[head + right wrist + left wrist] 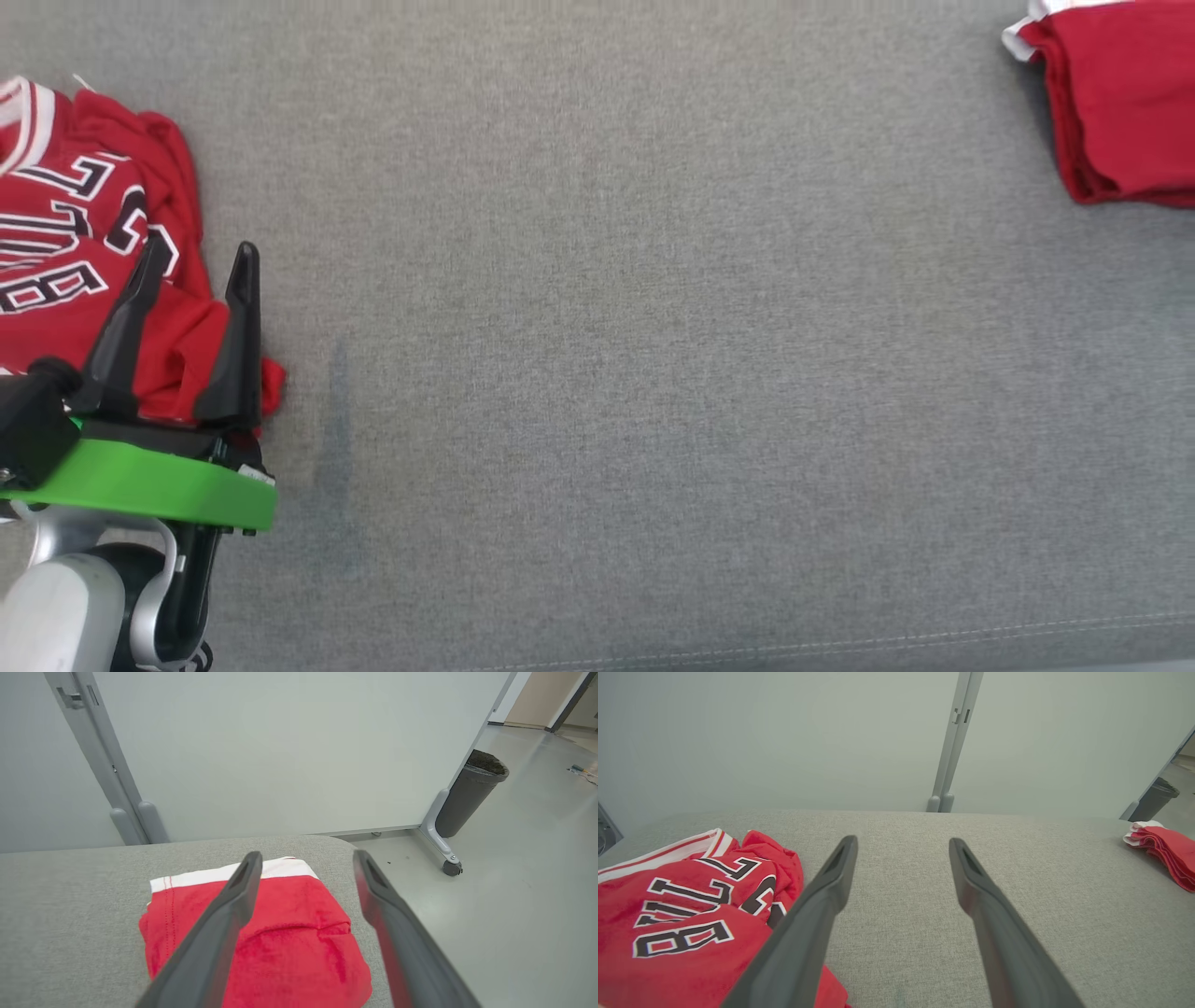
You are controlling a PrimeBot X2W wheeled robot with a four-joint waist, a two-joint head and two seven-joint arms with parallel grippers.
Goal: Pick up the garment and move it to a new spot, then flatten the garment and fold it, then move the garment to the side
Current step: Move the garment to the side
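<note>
Head view. Grey fabric-covered desk [653,327] with a crumpled red jersey [65,215] at 9 o'clock, cut off by the frame's left edge. A folded red garment [1120,103] with white trim lies at 2 o'clock, cut off at the right and well apart from the jersey. The left tool [203,247], at 8 o'clock above a green wrist band [159,481], has its fingers spread wide and nothing between them. Its fingers overlap the jersey's near folds; contact cannot be told.

Left wrist view. The left tool [902,842] stands wide over bare fabric, with the jersey [682,896] at 8 o'clock. Black, white-edged lettering reads "BULL"; the next letter is swallowed by a fold. The folded garment [1164,851] sits at 3 o'clock, with a grey partition post [955,742] at 12.

Right wrist view. The right tool [307,855] is wide and empty. Its one finger crosses the folded garment [280,933] at the desk's rounded corner, and any print is hidden. A dark bin [469,793] stands at 2 o'clock.
</note>
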